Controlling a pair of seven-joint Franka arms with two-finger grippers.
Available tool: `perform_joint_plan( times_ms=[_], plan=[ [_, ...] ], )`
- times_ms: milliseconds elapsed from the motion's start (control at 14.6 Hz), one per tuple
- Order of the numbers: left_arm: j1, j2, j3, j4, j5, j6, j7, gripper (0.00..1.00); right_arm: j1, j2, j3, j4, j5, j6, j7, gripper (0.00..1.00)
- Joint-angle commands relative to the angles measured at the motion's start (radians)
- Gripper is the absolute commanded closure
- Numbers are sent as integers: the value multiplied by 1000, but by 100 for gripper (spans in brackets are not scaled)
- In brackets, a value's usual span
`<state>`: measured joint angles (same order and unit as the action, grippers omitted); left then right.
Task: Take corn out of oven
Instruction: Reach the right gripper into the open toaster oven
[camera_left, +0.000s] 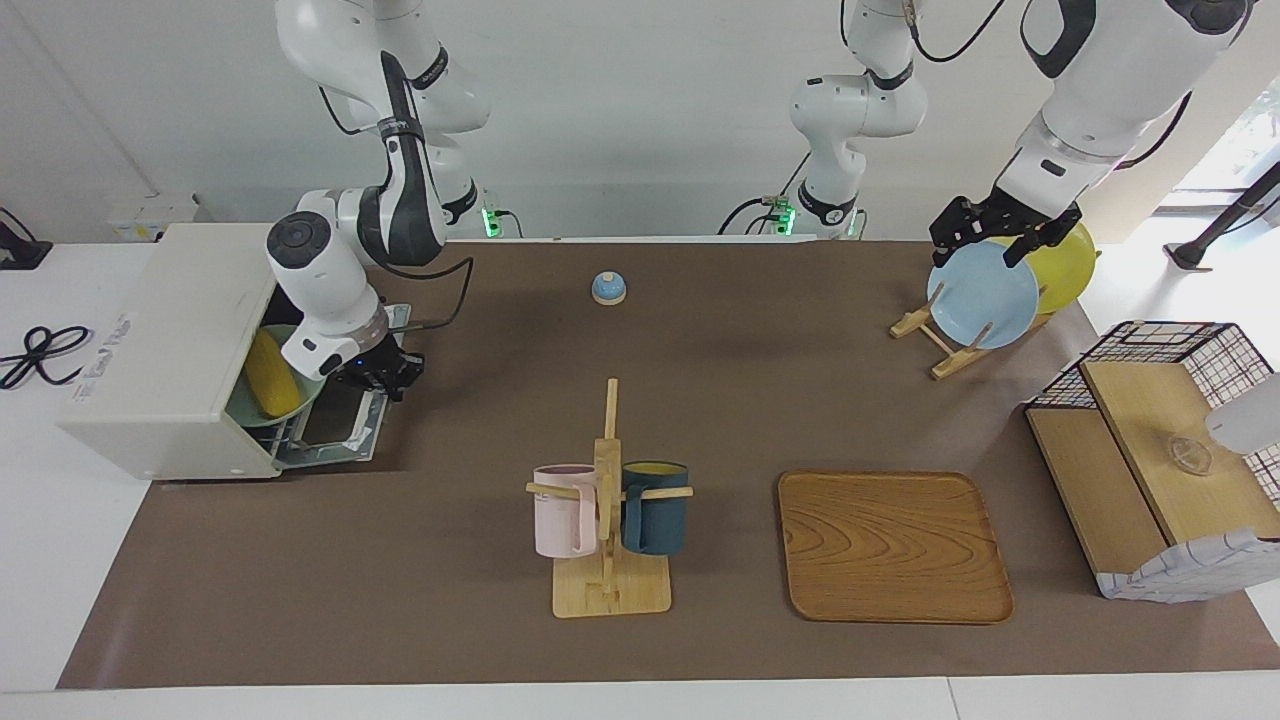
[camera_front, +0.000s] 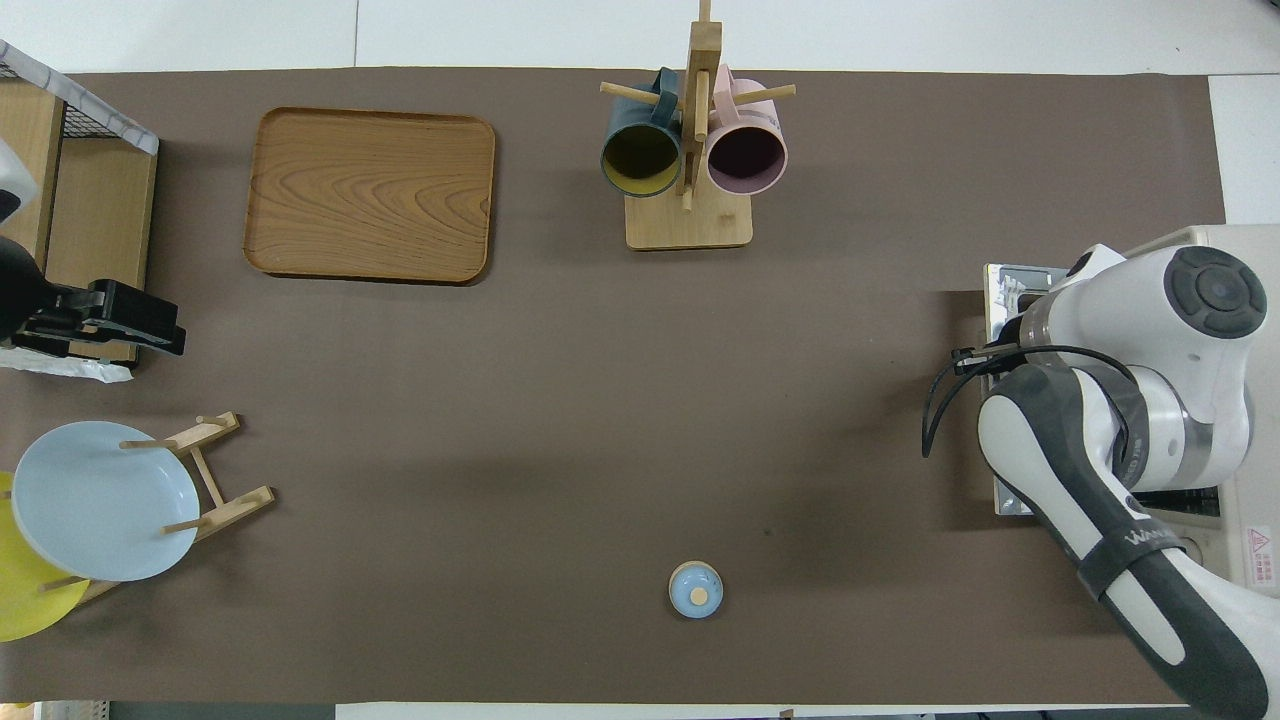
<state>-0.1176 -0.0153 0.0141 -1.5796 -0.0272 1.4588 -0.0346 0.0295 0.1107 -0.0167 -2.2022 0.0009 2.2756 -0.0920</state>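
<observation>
Oven (camera_left: 165, 345) door lowered, exposing corn (camera_left: 270, 374) on green plate (camera_left: 300, 405). Right claw (camera_left: 385, 375) clenched, seemingly on door handle. Left claw (camera_left: 1000, 235) spread wide, parked over blue plate (camera_left: 985, 300).

One high camera is facing the robots across the surface (camera_left: 420, 600); another is looking steeply down from above them. Both are covering the whole surface.

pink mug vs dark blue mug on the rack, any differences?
The pink mug is pale pink; the dark blue mug is deep teal-blue. The pink mug hangs toward the right arm's end, the dark blue mug toward the left arm's. Inside, pink looks dark, blue yellowish. Both hang on the wooden mug rack, similar size.
</observation>
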Motion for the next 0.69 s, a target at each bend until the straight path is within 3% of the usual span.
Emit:
perform_joint_plan(
  times_ms=[0,412,617],
  plan=[
    [7,-28,-5,-36,13,18,-1,0,-23,56,-14,6,-13,65,-2,100],
    [7,-28,-5,-37,13,18,-1,0,-8,67,-9,10,-9,74,37,100],
    [7,-28,-6,-36,13,20,1,0,-6,66,20,31,65,64,49,100]
  ],
)
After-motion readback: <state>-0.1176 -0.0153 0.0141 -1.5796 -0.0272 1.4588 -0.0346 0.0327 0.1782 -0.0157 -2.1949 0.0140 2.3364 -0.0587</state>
